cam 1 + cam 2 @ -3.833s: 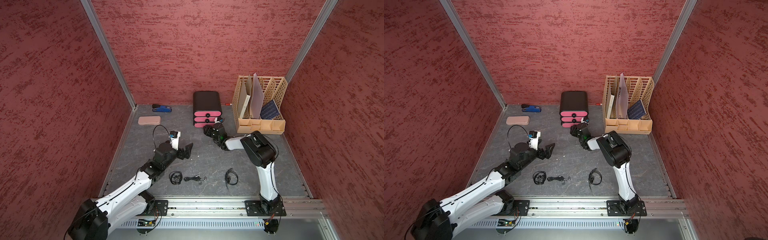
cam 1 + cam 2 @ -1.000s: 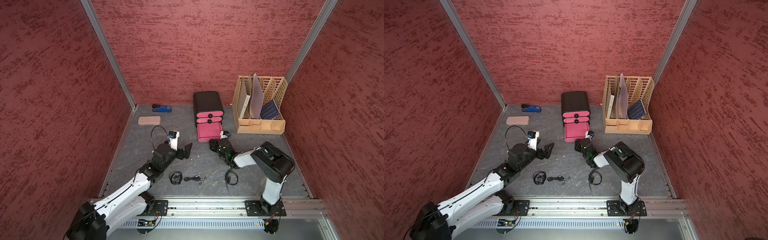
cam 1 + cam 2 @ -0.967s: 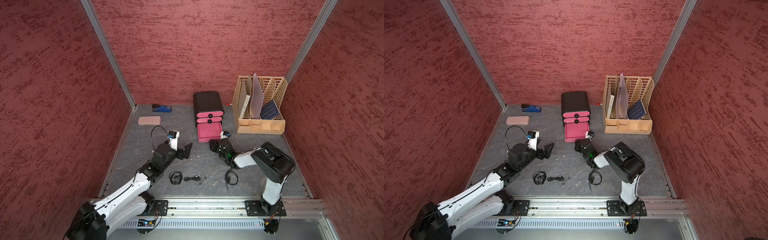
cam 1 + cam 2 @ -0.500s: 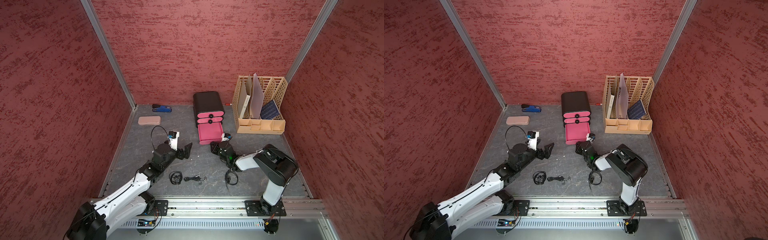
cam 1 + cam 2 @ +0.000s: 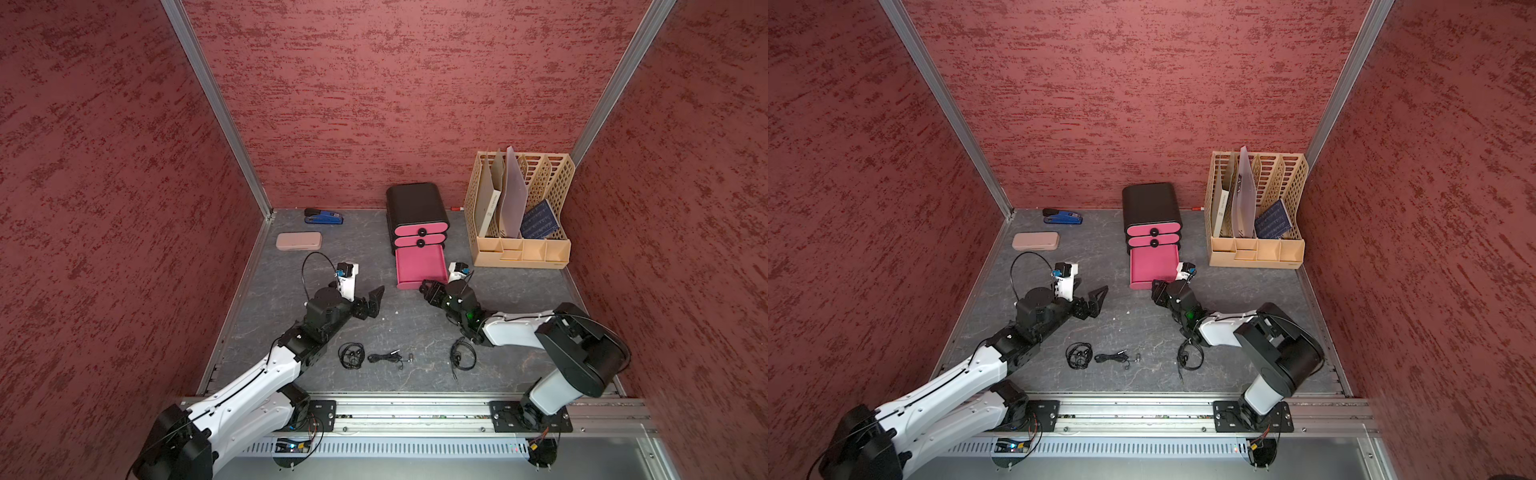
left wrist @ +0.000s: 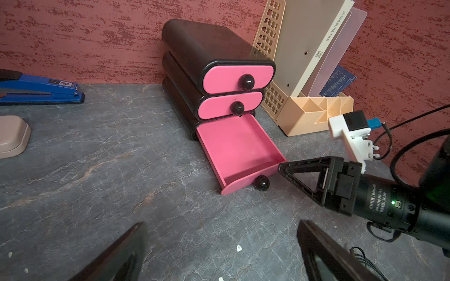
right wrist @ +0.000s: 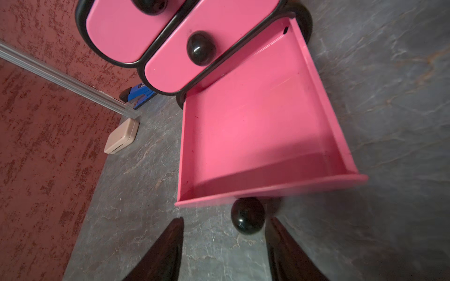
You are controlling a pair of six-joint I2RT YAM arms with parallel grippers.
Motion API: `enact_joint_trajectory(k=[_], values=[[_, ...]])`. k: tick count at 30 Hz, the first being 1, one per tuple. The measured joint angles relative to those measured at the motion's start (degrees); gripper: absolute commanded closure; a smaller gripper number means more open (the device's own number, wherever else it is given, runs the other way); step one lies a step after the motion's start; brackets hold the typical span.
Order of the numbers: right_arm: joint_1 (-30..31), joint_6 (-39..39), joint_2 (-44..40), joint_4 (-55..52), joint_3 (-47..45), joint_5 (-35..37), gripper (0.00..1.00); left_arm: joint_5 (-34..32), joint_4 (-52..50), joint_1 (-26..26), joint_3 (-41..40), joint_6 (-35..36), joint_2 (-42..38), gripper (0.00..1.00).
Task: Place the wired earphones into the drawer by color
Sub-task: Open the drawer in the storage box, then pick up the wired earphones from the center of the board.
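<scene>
We find bottom drawer open, empty; black earphones unsorted by tabletop front edge; left gripper, right gripper jaws released.

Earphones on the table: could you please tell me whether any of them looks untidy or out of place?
Yes. Of three black sets, the middle earphones lie stretched out, not coiled like the left bundle; the right bundle trails a loose tail. Nothing looks damaged.

Red textured walls, grey marbled floor, aluminium corner posts, metal rail along front
</scene>
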Motion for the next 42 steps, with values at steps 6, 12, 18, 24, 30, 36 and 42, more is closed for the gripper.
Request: enact_joint_trajectory(k=[6, 12, 18, 24, 30, 36, 42], values=[[0.0, -8.5, -8.9, -14.5, 3.1, -1.6, 0.27, 2.1, -2.4, 0.0, 0.2, -0.1, -1.5, 0.00], [0.0, -16.1, -16.5, -28.5, 6.7, -2.7, 0.21, 8.1, -7.2, -0.4, 0.6, -2.6, -1.5, 0.00], [-0.5, -20.3, -22.2, -40.2, 6.7, -2.3, 0.02, 10.9, -14.0, -6.2, 0.9, -5.8, -1.4, 0.00], [-1.4, -22.5, -25.0, -45.5, 6.7, 0.8, 0.02, 11.0, -18.4, -13.6, 2.6, -9.4, 1.7, 0.00], [-2.0, -25.5, -27.8, -44.6, 4.1, 7.6, 0.02, 11.5, -18.6, -19.1, 6.2, -14.6, 7.8, 0.00], [-2.0, -26.8, -34.8, -41.5, -2.9, 13.9, 0.01, 11.6, -15.1, -23.8, 8.6, -21.4, 15.1, 0.00], [-2.0, -27.8, -42.9, -38.3, -7.3, 16.6, 0.02, 9.9, -13.0, -27.7, 11.4, -25.5, 21.7, 0.00]])
